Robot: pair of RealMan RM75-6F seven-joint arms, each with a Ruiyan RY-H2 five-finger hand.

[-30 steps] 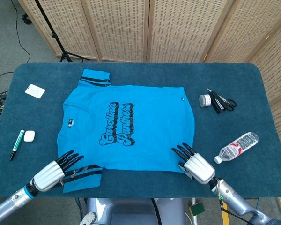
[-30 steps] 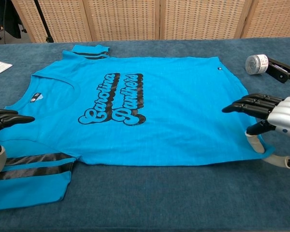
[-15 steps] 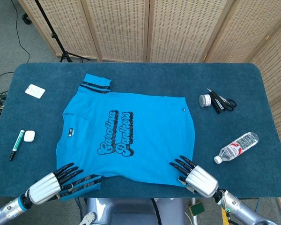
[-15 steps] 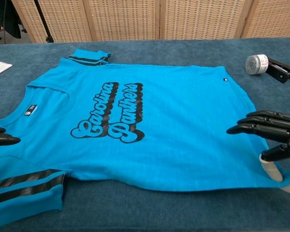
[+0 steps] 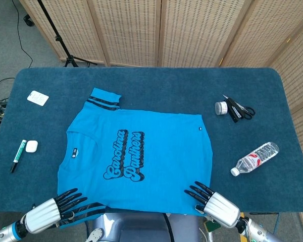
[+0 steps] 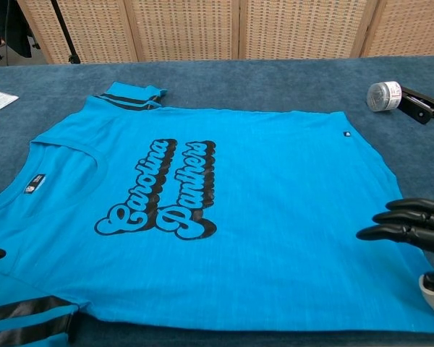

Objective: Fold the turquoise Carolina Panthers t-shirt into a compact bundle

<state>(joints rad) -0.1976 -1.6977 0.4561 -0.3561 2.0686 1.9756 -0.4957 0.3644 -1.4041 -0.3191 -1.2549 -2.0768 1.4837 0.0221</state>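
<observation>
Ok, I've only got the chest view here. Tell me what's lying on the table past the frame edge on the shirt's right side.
Observer: A plastic water bottle lies on its side to the right of the t-shirt, nearer to you than the scissors and apart from the cloth.
Operator: Now the far left.
Observer: A marker pen and a small white case lie side by side, apart from the shirt.
Operator: Give me my left hand.
Observer: The left hand has its fingers on the striped sleeve at the table's near edge.
</observation>
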